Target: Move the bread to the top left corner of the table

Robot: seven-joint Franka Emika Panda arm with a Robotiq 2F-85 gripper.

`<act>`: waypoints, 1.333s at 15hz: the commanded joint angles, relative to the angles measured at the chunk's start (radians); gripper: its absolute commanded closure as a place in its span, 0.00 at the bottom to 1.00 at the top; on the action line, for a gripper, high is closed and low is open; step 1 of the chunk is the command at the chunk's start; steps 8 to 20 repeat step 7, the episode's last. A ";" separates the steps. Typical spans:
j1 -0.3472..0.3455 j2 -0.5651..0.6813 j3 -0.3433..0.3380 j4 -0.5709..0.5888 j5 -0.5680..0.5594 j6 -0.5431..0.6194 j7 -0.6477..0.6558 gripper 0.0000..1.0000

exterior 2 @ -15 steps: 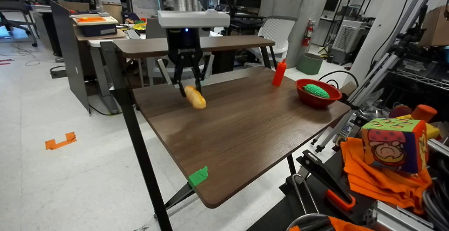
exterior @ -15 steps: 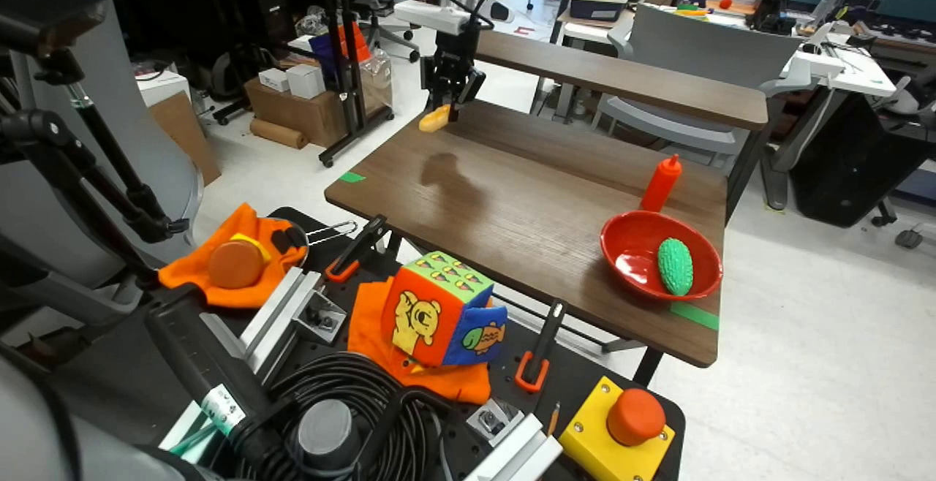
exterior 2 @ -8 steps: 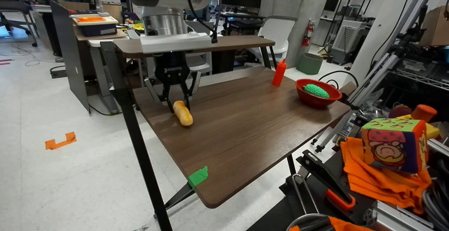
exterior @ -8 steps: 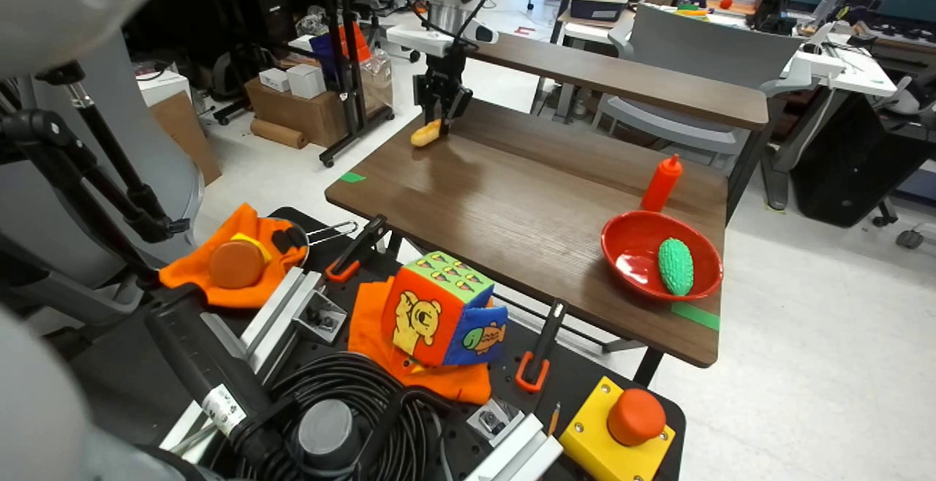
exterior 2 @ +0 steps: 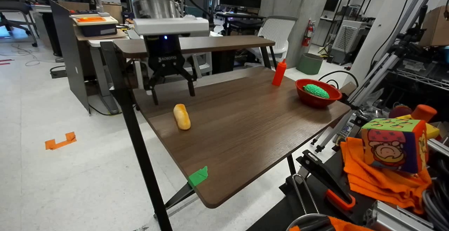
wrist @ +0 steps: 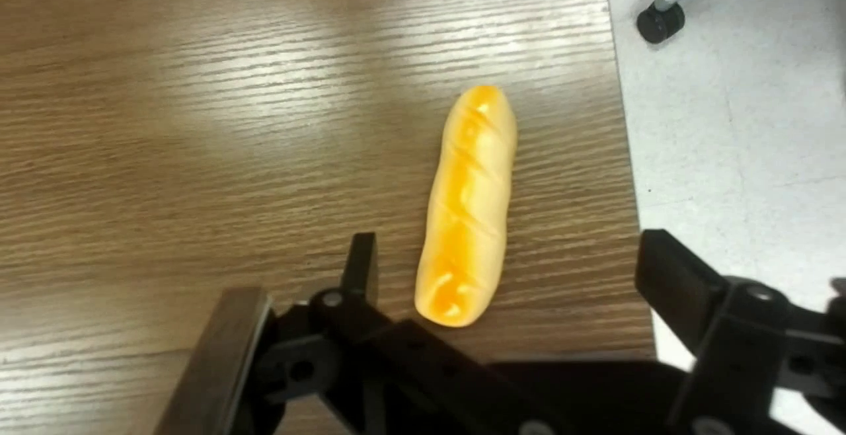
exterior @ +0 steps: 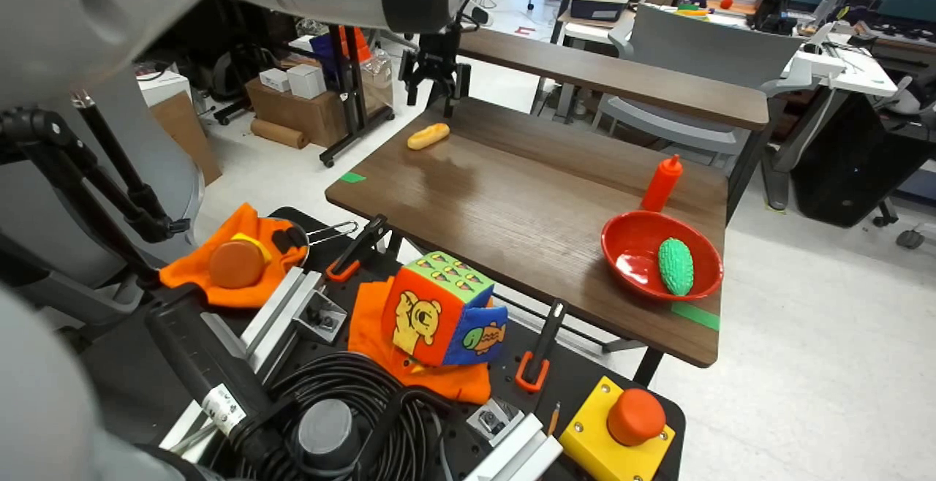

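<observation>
A glossy red round bowl [exterior: 630,243] holds a green knobbly oval toy [exterior: 676,267]; a red plastic squeeze bottle [exterior: 661,186] stands near the bowl. A multicoloured printed fabric cube [exterior: 444,309] sits on orange cloth [exterior: 368,329].

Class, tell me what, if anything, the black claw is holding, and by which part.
Nothing is held: the claw stands open, and the yellow-tan oblong toy loaf lies loose on the dark brown wood-grain table.

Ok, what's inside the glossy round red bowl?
A bumpy green oblong object lies in the red bowl, with bare red surface showing beside it. Whatever is directly beneath the object is covered and can't be seen.
</observation>
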State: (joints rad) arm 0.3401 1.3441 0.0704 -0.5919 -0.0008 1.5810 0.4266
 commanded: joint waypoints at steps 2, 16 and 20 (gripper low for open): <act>-0.016 -0.146 0.020 -0.042 -0.013 -0.225 -0.191 0.00; -0.012 -0.135 0.012 -0.014 -0.003 -0.217 -0.174 0.00; -0.012 -0.135 0.012 -0.014 -0.003 -0.217 -0.174 0.00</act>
